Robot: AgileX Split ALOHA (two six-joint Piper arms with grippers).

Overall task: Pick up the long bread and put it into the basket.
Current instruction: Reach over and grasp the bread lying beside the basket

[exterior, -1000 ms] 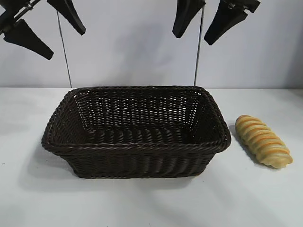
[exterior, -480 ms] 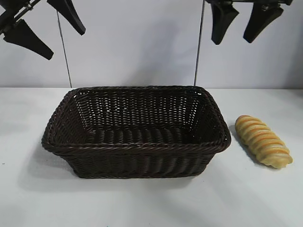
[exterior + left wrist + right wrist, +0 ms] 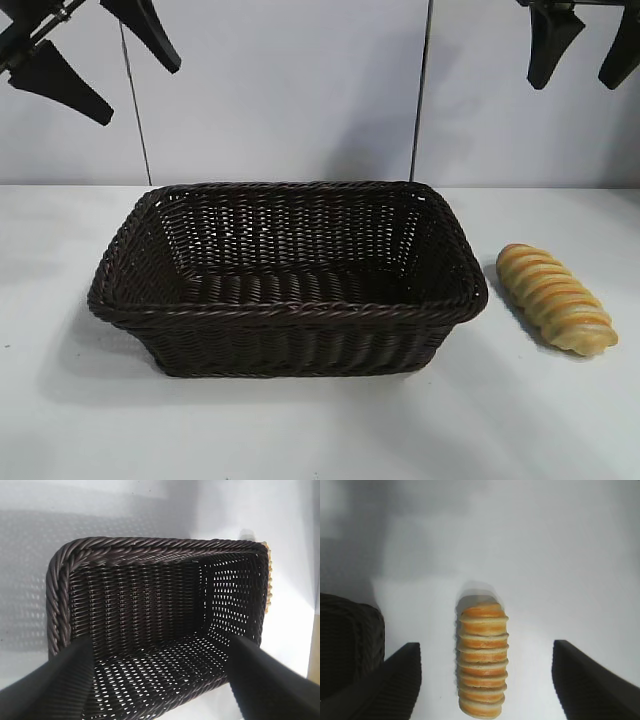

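The long bread [image 3: 556, 298], golden-yellow with orange-brown ridges, lies on the white table to the right of the basket [image 3: 290, 310], apart from it. The basket is dark brown wicker and empty. My right gripper [image 3: 585, 45] hangs open and empty high above the bread, at the top right. In the right wrist view the bread [image 3: 481, 660] lies between the spread fingers [image 3: 395, 685], far below them. My left gripper [image 3: 95, 60] is open and empty, high at the top left, above the basket's left end. The left wrist view looks down into the basket [image 3: 155, 630].
The white table [image 3: 320, 430] runs all round the basket. Two thin vertical rods [image 3: 420, 90] stand against the back wall. The basket's corner shows in the right wrist view [image 3: 350, 645].
My right gripper has moved to the right, from above the basket's right part to above the bread. The left gripper, basket and bread have not moved.
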